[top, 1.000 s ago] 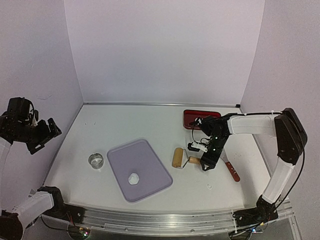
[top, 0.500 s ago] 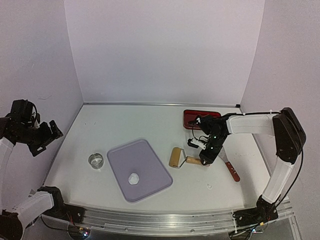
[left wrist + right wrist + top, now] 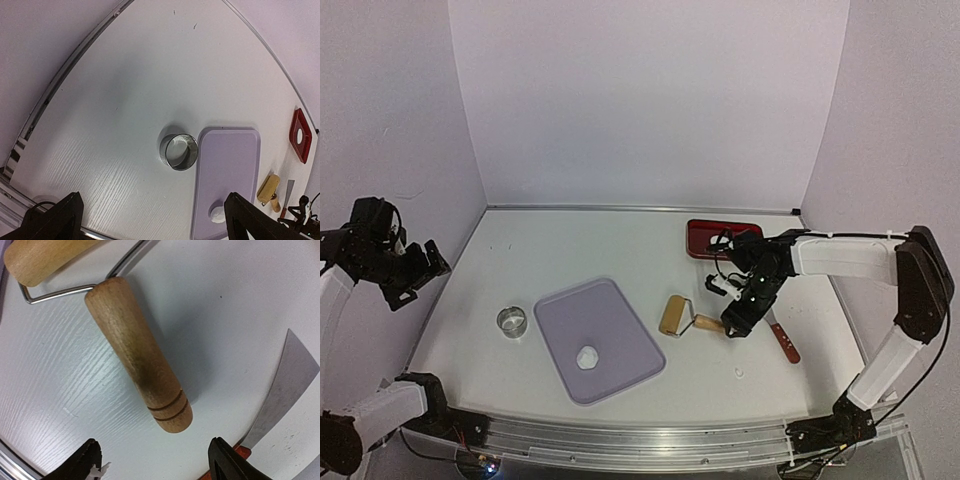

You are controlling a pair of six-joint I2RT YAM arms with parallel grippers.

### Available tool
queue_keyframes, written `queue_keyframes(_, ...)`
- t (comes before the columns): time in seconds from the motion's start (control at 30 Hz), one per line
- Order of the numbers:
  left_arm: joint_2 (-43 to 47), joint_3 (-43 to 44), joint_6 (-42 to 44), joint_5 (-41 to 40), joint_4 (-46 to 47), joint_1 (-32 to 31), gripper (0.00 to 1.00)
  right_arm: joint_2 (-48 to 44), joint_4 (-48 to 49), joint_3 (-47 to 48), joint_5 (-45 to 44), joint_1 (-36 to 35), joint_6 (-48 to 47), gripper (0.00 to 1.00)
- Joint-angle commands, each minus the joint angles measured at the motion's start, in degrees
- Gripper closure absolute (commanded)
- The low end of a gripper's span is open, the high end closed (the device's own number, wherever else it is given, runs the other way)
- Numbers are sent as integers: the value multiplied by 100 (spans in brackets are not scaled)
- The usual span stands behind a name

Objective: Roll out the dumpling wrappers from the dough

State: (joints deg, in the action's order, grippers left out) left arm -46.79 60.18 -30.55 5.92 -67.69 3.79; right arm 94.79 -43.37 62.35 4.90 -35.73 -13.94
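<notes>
R hand wide open, empty, just off roller handle

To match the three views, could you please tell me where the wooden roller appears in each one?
Top external: the wooden roller lies right of centre, just right of the purple board.
Left wrist: wooden roller small, near the bottom right corner.
Right wrist: its handle crosses the centre, head at top left.
Shared landmark: the metal scraper beside it.

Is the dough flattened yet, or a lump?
A lump: the dough sits as a small rounded blob on the board; the roller lies off the board.
</notes>
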Motion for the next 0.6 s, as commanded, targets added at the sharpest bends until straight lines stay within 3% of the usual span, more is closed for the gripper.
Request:
queue_keyframes(0.0, -97, -22, -66, 50, 221, -10, 0, 254, 101, 161, -371, -7, -230, 25)
queue_keyframes(0.13, -38, -24, -65, 42, 226, -9, 0, 634, 253, 238, -213, -5, -297, 29)
queue_keyframes(0.33, -98, -44, -72, 32, 231, -7, 0, 1018, 482, 329, -91, -5, -227, 49)
queue_keyframes(0.47, -127, -56, -74, 41, 243, -8, 0, 1007, 490, 263, -95, -18, -138, 66)
queue_keyframes(0.57, -119, -59, -62, 70, 254, -9, 0, 764, 471, 159, -63, -32, -10, 88)
